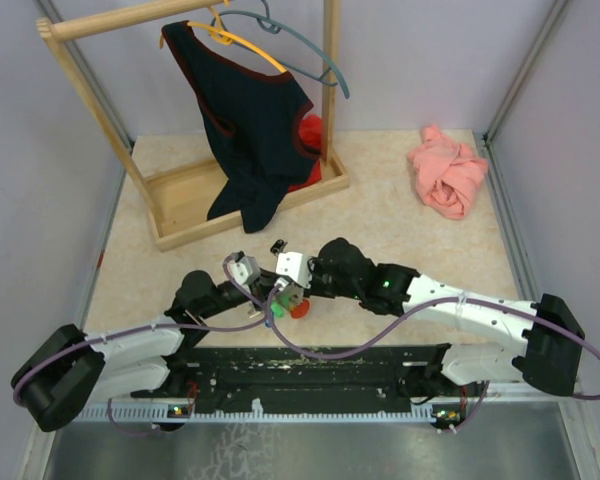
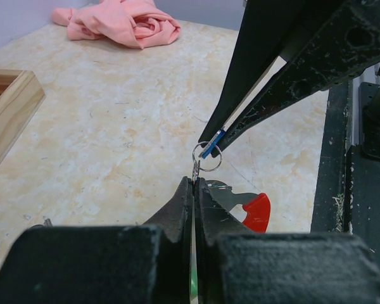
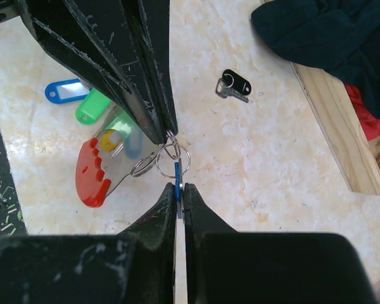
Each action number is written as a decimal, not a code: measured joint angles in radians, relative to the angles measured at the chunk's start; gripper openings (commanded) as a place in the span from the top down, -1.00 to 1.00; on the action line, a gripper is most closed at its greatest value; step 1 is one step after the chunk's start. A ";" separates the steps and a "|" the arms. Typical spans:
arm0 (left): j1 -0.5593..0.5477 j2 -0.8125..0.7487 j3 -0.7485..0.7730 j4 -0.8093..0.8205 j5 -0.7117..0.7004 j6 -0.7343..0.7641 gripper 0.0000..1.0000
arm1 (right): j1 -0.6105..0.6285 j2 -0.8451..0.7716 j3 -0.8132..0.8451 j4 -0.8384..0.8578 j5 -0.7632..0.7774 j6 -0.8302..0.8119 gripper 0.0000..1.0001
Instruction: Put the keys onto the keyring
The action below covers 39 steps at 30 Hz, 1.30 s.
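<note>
Right wrist: right gripper (image 3: 179,187) pinches blue key (image 3: 177,172) (perhaps threaded) at keyring (image 3: 176,156), which left gripper (image 3: 168,136) clamps.

Blue key (image 3: 177,172) mostly hidden between the right hand's (image 3: 179,189) fingers

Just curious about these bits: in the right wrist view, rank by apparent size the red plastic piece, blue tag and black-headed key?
Largest: red plastic piece.
Then: blue tag and black-headed key, too alike to rank; the tag is partly hidden.

I work in a lab test booth: plain walls (image 1: 430,60) and metal posts (image 1: 525,70) fence my marbled counter (image 1: 400,250).
</note>
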 measured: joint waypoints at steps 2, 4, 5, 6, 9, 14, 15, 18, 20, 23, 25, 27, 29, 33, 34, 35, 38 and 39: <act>0.000 0.000 0.000 0.002 0.000 0.000 0.98 | 0.000 0.000 -0.001 0.000 0.000 0.002 1.00; 0.000 0.000 -0.001 0.003 0.000 0.000 0.99 | 0.000 0.000 -0.002 -0.001 0.000 0.004 1.00; 0.000 0.000 -0.001 0.005 0.000 0.000 0.98 | -0.001 0.000 -0.004 0.000 0.000 0.005 1.00; 0.000 0.000 -0.002 0.008 0.000 0.000 0.99 | -0.001 0.000 -0.006 0.000 0.000 0.006 1.00; 0.000 0.000 -0.007 0.015 0.002 0.000 0.99 | -0.003 0.000 -0.013 -0.004 -0.003 0.012 1.00; 0.000 0.000 -0.007 0.016 0.005 0.000 0.98 | -0.014 0.002 -0.014 -0.012 -0.018 0.022 1.00; 0.000 0.000 -0.007 0.017 0.005 0.000 0.99 | -0.016 0.003 -0.014 -0.013 -0.022 0.023 1.00; 0.000 0.000 -0.009 0.021 0.010 -0.001 0.99 | -0.021 0.014 -0.014 -0.018 -0.036 0.027 1.00; 0.000 0.002 -0.012 0.028 0.012 -0.001 0.99 | -0.024 0.026 -0.014 -0.023 -0.043 0.029 1.00; 0.000 0.015 -0.018 0.042 0.017 -0.002 0.99 | -0.030 0.041 -0.014 -0.027 -0.058 0.030 1.00; 0.000 0.022 -0.020 0.050 0.021 -0.003 0.99 | -0.034 0.047 -0.014 -0.031 -0.065 0.030 1.00; 0.000 0.025 -0.023 0.060 0.023 -0.004 0.99 | -0.036 0.047 -0.013 -0.032 -0.073 0.030 1.00; 0.000 0.025 -0.026 0.068 0.023 -0.004 0.99 | -0.040 0.047 -0.012 -0.035 -0.083 0.030 1.00; 0.000 0.027 -0.032 0.086 0.026 -0.008 0.98 | -0.047 0.053 -0.009 -0.037 -0.098 0.030 1.00; 0.000 0.027 -0.036 0.095 0.027 -0.011 0.99 | -0.047 0.060 -0.004 -0.042 -0.102 0.030 1.00; 0.000 0.027 -0.042 0.108 0.027 -0.016 0.99 | -0.048 0.066 -0.002 -0.042 -0.105 0.030 1.00; 0.000 0.027 -0.055 0.141 0.028 -0.024 0.99 | -0.049 0.090 0.014 -0.061 -0.112 0.030 1.00; 0.000 0.027 -0.057 0.146 0.029 -0.027 0.99 | -0.049 0.097 0.016 -0.062 -0.115 0.030 1.00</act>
